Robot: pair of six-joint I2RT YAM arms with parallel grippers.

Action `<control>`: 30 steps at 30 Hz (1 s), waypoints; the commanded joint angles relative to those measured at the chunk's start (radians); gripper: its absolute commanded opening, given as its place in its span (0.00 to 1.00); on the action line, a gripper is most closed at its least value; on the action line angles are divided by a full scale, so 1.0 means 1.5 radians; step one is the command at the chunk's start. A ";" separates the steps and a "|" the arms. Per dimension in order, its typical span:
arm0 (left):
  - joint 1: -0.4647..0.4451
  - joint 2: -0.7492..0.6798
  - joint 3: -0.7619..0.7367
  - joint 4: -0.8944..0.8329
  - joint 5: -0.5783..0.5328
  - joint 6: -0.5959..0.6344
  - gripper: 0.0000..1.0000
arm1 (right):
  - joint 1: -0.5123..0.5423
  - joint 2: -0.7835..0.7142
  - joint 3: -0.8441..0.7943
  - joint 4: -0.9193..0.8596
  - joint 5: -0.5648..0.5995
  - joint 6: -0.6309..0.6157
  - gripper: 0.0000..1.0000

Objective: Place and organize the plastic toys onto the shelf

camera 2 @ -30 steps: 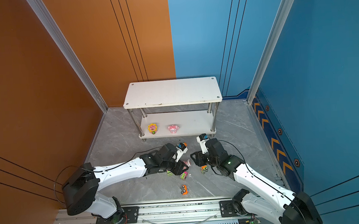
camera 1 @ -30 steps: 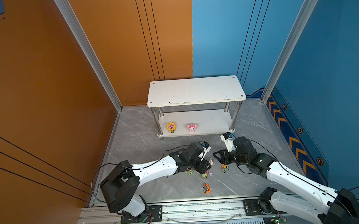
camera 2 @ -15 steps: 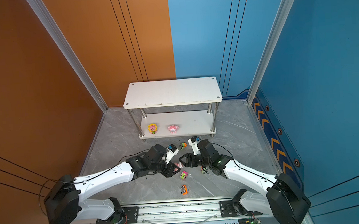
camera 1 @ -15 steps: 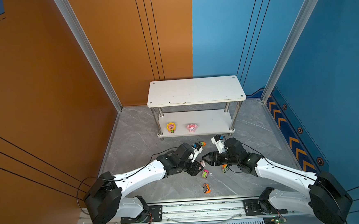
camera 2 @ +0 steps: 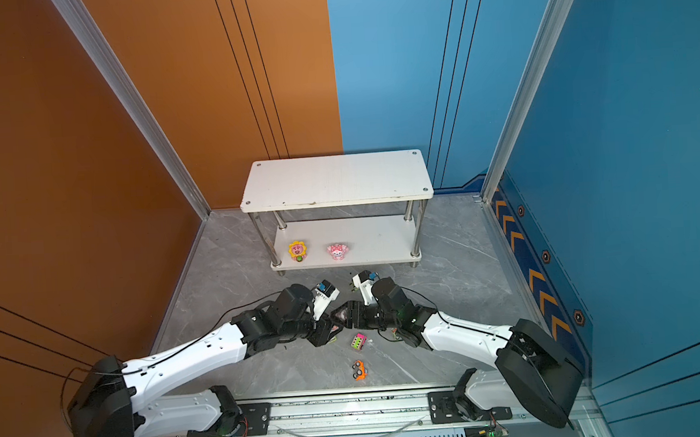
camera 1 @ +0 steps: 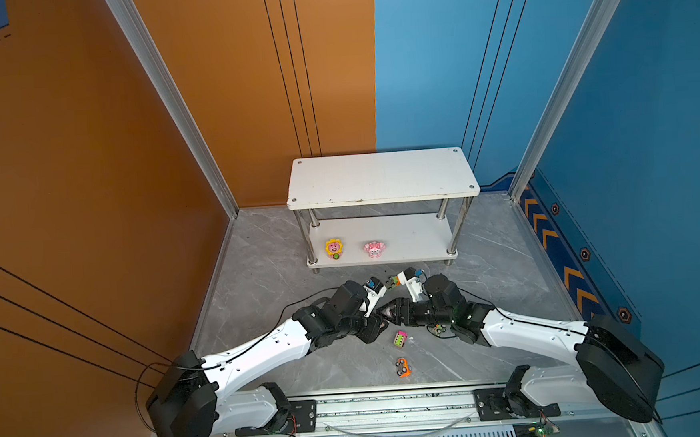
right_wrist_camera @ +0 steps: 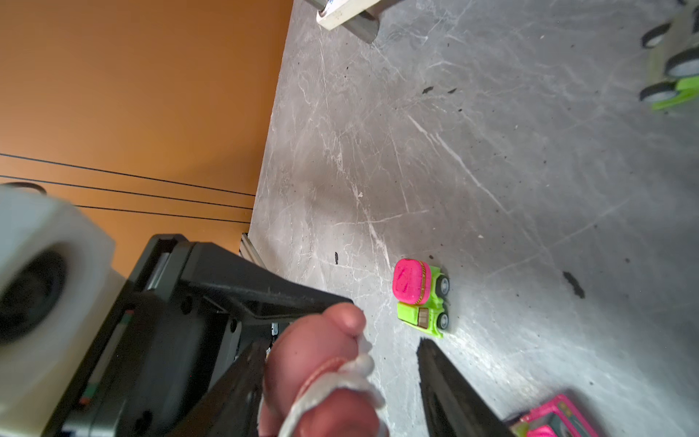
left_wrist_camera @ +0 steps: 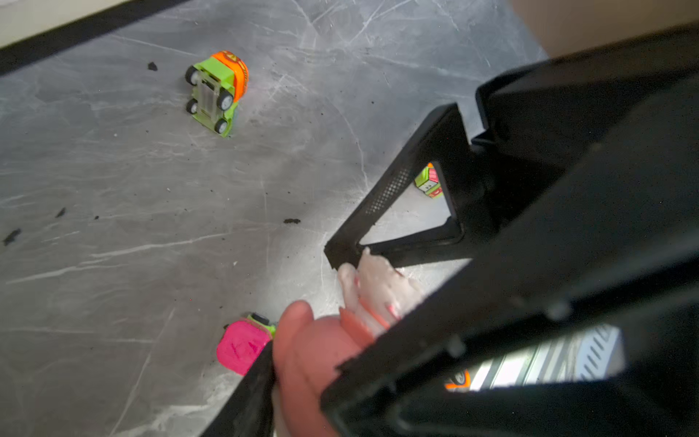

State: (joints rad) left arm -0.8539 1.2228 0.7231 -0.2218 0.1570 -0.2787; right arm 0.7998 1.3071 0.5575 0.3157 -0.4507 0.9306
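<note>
A pink round-headed figurine (left_wrist_camera: 314,352) sits between the fingers of my left gripper (left_wrist_camera: 302,365), which is shut on it. My right gripper (right_wrist_camera: 342,344) stands open around the same figurine (right_wrist_camera: 314,367): one finger touches it, the other is apart. In both top views the two grippers (camera 1: 375,324) (camera 1: 387,311) meet tip to tip low over the floor, in front of the white two-tier shelf (camera 1: 381,176). A yellow figurine (camera 1: 334,248) and a pink one (camera 1: 374,249) stand on its lower board.
On the grey floor lie a pink-and-green truck (camera 1: 400,338), an orange car (camera 1: 403,367), a green-and-orange car on its side (left_wrist_camera: 217,92) and a toy (camera 1: 438,329) partly under the right arm. Orange wall at left, blue wall at right, rail in front.
My right gripper has swung left to meet the left gripper and has opened wider. The left gripper has drawn back slightly, its grip unchanged.
</note>
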 commanded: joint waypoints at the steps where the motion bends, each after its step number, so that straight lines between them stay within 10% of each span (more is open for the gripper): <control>1: 0.021 -0.016 -0.001 0.067 -0.017 -0.004 0.21 | 0.018 -0.006 -0.019 -0.001 -0.014 0.021 0.67; 16: 0.015 -0.033 0.008 0.092 0.038 -0.020 0.48 | 0.018 0.037 -0.019 0.067 -0.019 0.048 0.18; 30: 0.038 -0.104 -0.059 0.178 0.063 -0.072 0.92 | -0.004 0.073 -0.049 0.227 -0.060 0.132 0.11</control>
State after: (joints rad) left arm -0.8158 1.1110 0.6437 -0.1047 0.2180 -0.3470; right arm 0.7944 1.3869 0.5148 0.5636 -0.4786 1.0771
